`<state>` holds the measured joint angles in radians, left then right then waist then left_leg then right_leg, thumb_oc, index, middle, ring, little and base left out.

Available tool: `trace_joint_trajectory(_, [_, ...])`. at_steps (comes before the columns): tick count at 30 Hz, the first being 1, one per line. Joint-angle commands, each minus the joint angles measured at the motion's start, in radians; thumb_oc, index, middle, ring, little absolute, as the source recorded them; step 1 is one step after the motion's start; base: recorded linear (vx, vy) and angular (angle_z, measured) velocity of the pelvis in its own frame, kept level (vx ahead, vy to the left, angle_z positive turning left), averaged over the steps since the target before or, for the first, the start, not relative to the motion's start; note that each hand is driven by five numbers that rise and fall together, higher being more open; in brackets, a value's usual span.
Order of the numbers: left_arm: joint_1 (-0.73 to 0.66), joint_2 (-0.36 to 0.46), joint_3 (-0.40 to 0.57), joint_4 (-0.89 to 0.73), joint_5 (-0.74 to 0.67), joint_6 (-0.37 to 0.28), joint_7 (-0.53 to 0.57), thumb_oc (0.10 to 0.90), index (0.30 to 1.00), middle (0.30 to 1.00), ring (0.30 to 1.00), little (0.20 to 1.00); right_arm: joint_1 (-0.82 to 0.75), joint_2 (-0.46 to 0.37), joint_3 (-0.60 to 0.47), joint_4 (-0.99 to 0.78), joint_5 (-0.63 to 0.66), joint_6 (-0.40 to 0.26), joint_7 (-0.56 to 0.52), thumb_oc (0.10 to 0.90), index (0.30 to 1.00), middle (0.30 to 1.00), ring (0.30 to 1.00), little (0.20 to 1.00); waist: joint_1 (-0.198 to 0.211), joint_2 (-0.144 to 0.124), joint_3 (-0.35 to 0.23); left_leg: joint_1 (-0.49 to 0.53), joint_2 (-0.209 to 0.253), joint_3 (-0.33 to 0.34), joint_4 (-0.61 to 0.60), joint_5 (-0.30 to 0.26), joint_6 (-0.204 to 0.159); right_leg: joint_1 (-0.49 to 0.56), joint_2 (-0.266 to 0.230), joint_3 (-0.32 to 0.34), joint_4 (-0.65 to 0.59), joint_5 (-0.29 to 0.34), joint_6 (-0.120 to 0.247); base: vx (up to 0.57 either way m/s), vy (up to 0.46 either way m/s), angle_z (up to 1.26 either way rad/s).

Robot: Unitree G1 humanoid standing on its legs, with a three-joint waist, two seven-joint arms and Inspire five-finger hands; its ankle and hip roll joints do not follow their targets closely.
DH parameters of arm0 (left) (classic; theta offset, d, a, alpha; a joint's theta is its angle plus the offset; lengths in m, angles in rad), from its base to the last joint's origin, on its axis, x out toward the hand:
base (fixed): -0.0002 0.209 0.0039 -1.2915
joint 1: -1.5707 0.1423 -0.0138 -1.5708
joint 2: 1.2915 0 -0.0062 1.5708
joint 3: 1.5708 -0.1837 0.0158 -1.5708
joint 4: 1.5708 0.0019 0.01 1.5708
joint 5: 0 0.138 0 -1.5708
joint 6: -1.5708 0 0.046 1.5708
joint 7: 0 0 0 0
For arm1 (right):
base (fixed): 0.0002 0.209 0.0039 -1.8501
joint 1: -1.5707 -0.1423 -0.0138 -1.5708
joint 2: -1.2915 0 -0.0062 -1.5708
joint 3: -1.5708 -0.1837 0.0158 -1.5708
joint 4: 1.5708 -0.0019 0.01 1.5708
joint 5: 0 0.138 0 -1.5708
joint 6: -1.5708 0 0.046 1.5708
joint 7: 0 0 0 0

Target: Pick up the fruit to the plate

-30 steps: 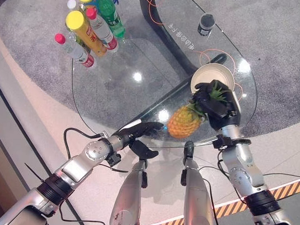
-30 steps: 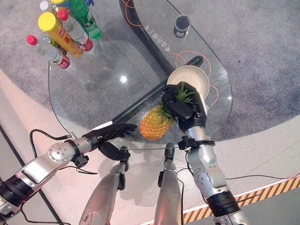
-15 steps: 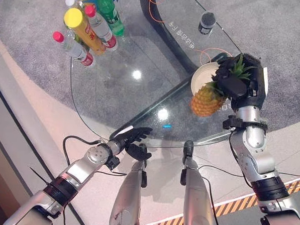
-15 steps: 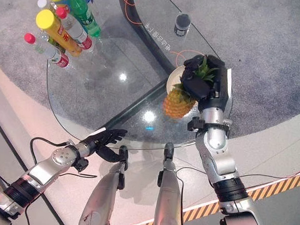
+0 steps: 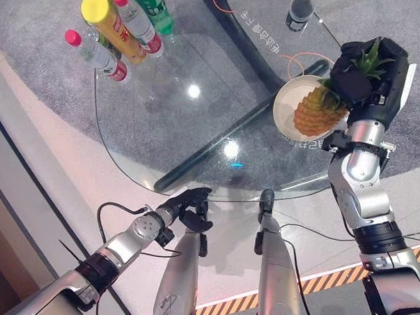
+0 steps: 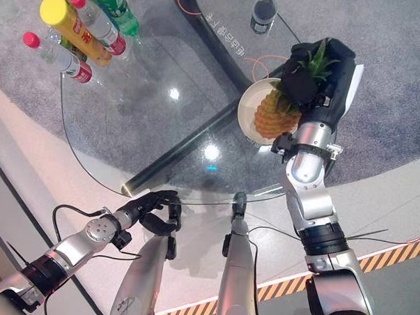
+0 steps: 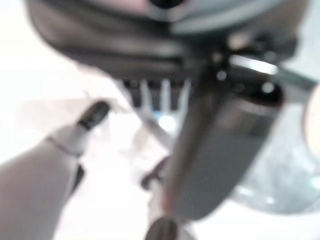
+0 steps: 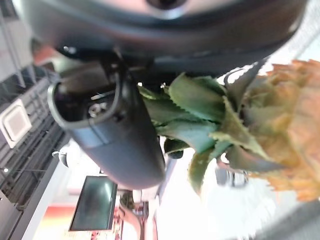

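Left eye view: the right hand [image 5: 373,70] grips the pineapple [image 5: 316,113] by its leafy crown, fruit hanging below the hand over the plate [image 5: 291,98] on the glass tabletop [image 5: 177,121]. Bottles [image 5: 114,28] stand far off.

Right eye view: the left hand [image 6: 154,209], fingers loosely curled and holding nothing, hangs below the tabletop's near edge.

Right wrist view: fingers close round the green leaves.
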<state>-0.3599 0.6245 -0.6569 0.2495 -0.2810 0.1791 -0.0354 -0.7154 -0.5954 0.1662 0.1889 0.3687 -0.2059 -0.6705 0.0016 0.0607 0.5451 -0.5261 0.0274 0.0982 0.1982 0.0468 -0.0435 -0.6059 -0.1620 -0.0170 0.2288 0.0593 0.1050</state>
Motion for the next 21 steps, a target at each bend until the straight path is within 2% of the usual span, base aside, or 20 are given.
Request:
trace_joint_trajectory(1, [0.039, -0.019, -0.016, -0.087, -0.034, -0.059, 0.034, 0.8, 0.9, 0.9, 0.9, 0.9, -0.158, -0.142, -0.058, -0.094, -0.152, -0.121, -0.093, 0.1, 0.3, 0.3, 0.3, 0.2, -0.001, 0.048, -0.025, -0.072, -0.067, 0.009, 0.13, -0.092, 0.02, 0.002, 0.01, -0.107, 0.064, -0.042, 0.004, 0.0, 0.0, 0.0])
trace_joint_trajectory(5, [0.044, -0.022, -0.021, -0.094, -0.04, -0.06, 0.046, 0.8, 0.9, 0.9, 0.9, 0.9, -0.183, -0.158, -0.045, -0.079, -0.199, -0.117, -0.133, 0.1, 0.3, 0.3, 0.3, 0.2, 0.002, 0.061, -0.025, -0.092, -0.072, 0.008, 0.13, -0.088, 0.019, -0.022, 0.008, -0.107, 0.069, -0.042, 0.004, 0.0, 0.0, 0.0])
trace_joint_trajectory(11, [0.054, -0.025, -0.036, -0.116, -0.061, -0.071, 0.069, 0.8, 0.9, 0.9, 0.9, 0.9, -0.237, -0.169, -0.025, -0.04, -0.246, -0.153, -0.219, 0.1, 0.3, 0.3, 0.3, 0.2, 0.012, 0.094, -0.025, -0.14, -0.084, 0.002, 0.127, -0.076, 0.022, -0.084, 0.016, -0.104, 0.089, -0.044, -0.002, 0.0, 0.0, 0.0])
trace_joint_trajectory(21, [0.056, -0.04, -0.065, -0.133, -0.087, -0.073, 0.102, 0.8, 0.9, 0.9, 0.9, 0.9, -0.29, -0.151, -0.01, 0.025, -0.285, -0.211, -0.271, 0.1, 0.3, 0.3, 0.3, 0.2, 0.025, 0.122, -0.025, -0.18, -0.096, -0.01, 0.127, -0.065, 0.02, -0.133, 0.02, -0.107, 0.108, -0.048, -0.007, 0.0, 0.0, 0.0])
